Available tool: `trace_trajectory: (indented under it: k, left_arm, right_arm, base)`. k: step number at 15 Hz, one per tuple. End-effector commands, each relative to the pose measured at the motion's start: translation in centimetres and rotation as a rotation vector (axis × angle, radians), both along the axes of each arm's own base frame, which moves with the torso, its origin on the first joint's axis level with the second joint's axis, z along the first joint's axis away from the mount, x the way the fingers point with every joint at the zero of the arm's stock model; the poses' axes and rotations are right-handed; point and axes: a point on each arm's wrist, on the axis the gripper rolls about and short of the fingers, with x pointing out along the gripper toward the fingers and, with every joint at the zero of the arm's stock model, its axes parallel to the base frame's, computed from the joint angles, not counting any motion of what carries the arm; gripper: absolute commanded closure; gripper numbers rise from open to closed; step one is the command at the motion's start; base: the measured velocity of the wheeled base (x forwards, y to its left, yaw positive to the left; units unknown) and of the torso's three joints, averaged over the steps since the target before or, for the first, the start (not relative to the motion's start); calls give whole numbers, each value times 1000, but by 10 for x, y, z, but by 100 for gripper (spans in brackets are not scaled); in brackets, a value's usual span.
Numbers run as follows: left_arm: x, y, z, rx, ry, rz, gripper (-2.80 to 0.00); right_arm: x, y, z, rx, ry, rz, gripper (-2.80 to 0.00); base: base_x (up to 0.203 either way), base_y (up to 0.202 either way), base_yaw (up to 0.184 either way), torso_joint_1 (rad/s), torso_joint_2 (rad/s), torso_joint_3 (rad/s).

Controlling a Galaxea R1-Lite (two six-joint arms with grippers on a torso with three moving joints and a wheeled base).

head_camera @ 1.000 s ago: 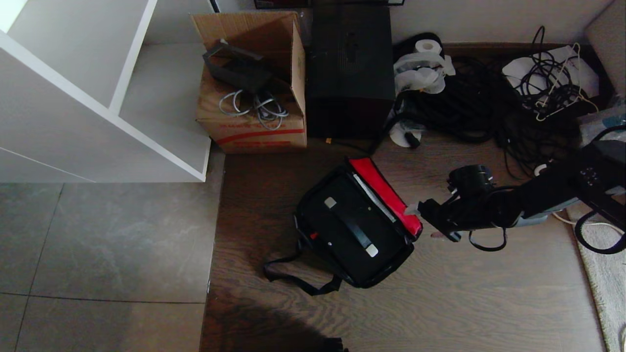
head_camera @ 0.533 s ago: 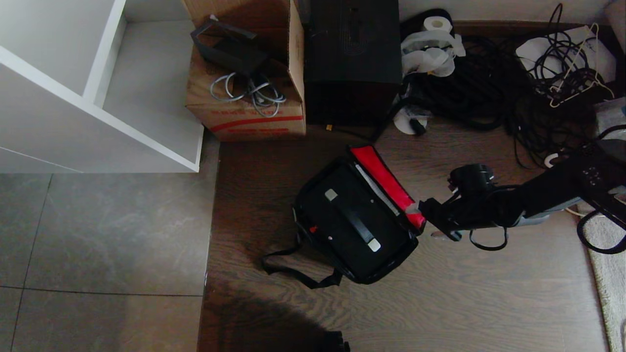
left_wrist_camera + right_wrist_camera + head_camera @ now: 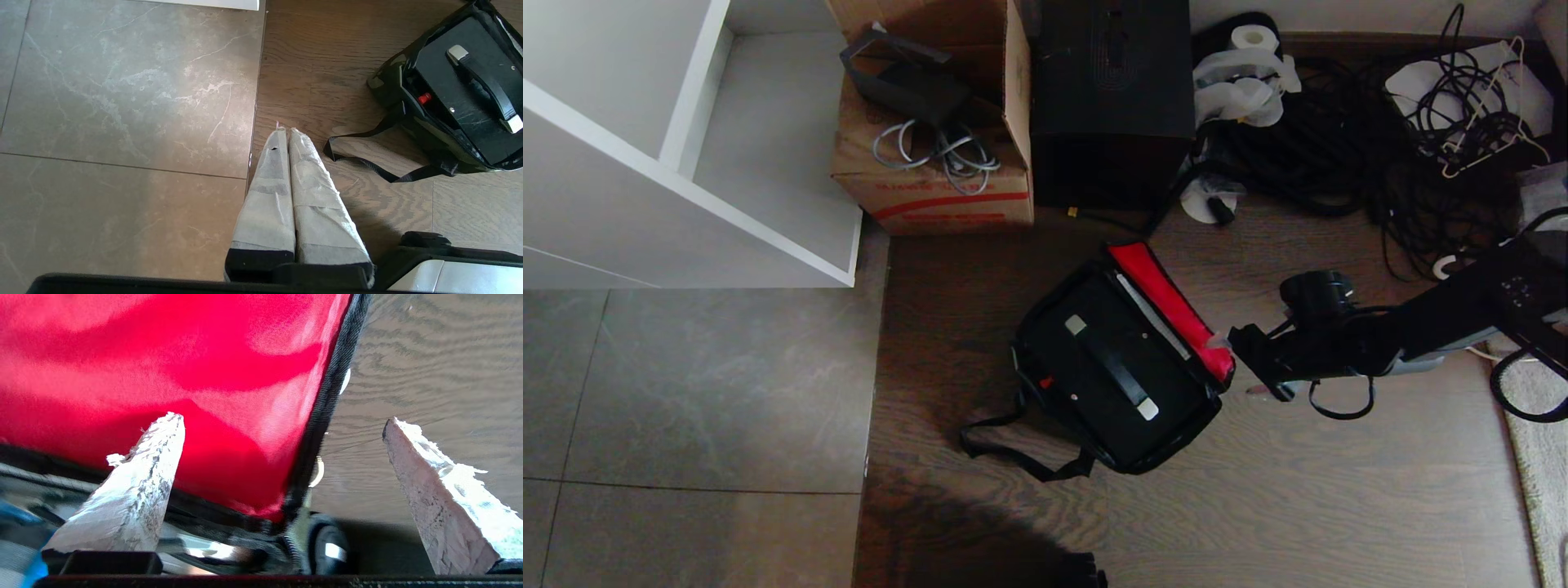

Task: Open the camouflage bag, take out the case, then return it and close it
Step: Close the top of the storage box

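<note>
The camouflage bag (image 3: 1123, 367) lies open on the wooden floor (image 3: 1298, 490), its red-lined flap (image 3: 1172, 310) folded back on the side facing the right end effector (image 3: 1232, 365). The case (image 3: 1115, 371) sits inside the bag, handle up. The right end effector hangs just beside the flap's corner — fingers spread wide, gripping nothing, the flap's black edge between them. The left end effector (image 3: 284, 132) hovers over the floor near the bag's strap (image 3: 367, 159) — fingers pressed together, empty.
</note>
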Motion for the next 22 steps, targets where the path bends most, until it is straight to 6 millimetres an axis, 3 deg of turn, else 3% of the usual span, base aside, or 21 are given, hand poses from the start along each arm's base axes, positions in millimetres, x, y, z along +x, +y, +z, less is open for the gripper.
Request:
trace_trajectory:
  k: [1,8,14,15,22]
  left_arm:
    - [1,0,-3,-1,10,1,0]
    - [1,0,-3,-1,10,1,0]
    - [1,0,-3,0,10,1,0]
    - [1,0,-3,-1,10,1,0]
    - [1,0,-3,-1,10,1,0]
  right_arm:
    - [3,7,-4,0,9,-39,-280]
    - [20,38,-5,30,54,-147,-280]
    - [22,40,4,76,100,-239,-280]
    - [26,41,4,75,88,-273,0]
    - [29,41,5,67,65,-284,0]
  base:
    - [0,0,0,0,0,0]
    - [0,0,0,0,0,0]
    - [0,0,0,0,0,0]
    - [0,0,0,0,0,0]
    - [0,0,0,0,0,0]
